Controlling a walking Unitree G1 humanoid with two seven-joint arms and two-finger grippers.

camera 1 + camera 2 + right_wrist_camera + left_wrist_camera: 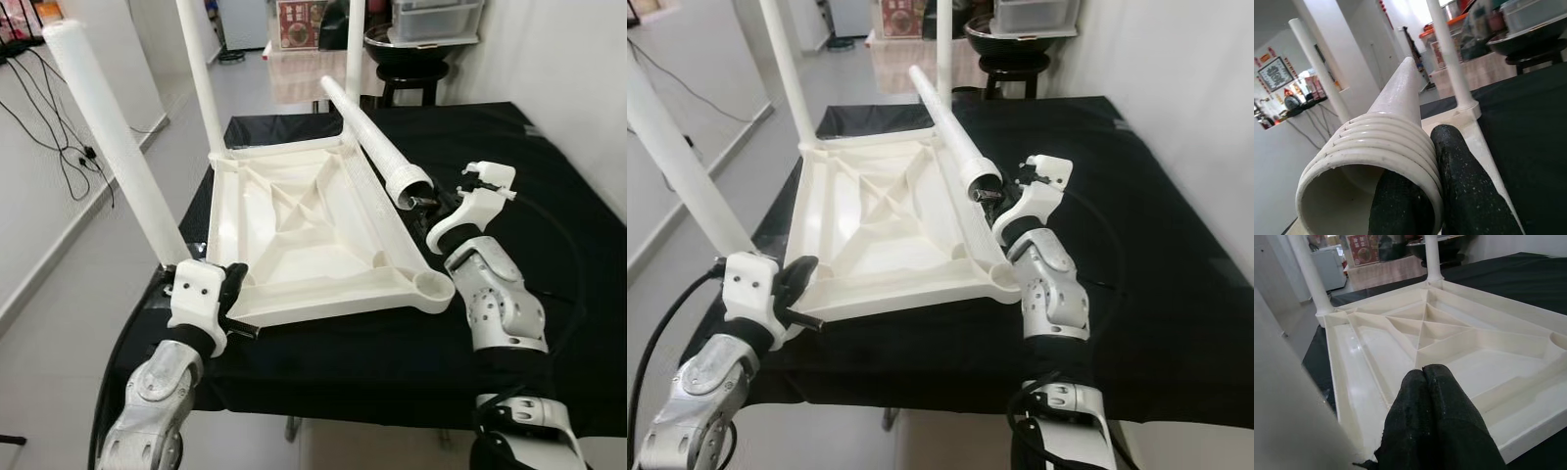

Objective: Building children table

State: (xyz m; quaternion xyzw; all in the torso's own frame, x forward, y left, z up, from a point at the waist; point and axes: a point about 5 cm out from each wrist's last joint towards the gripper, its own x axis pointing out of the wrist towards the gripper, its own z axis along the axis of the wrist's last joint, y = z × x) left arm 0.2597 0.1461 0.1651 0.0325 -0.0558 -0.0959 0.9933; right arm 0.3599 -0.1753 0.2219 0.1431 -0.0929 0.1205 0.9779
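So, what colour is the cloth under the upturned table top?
Black cloth, plain, under the white table top; it shows best in the left eye view.

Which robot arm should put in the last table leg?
Right, probably. Its tool already grips the loose leg near the empty corner socket. The left tool is shut at the tabletop edge.

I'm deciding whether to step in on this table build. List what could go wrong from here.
1. The right end effector holds the loose leg by its threaded end alone, with the long shaft slanting away unsupported; it could twist in the grip.
2. The empty corner socket sits near the table edge, so pushing the leg in may slide the tabletop off.
3. The left end effector is closed at the near-left corner, perhaps too light a brace.
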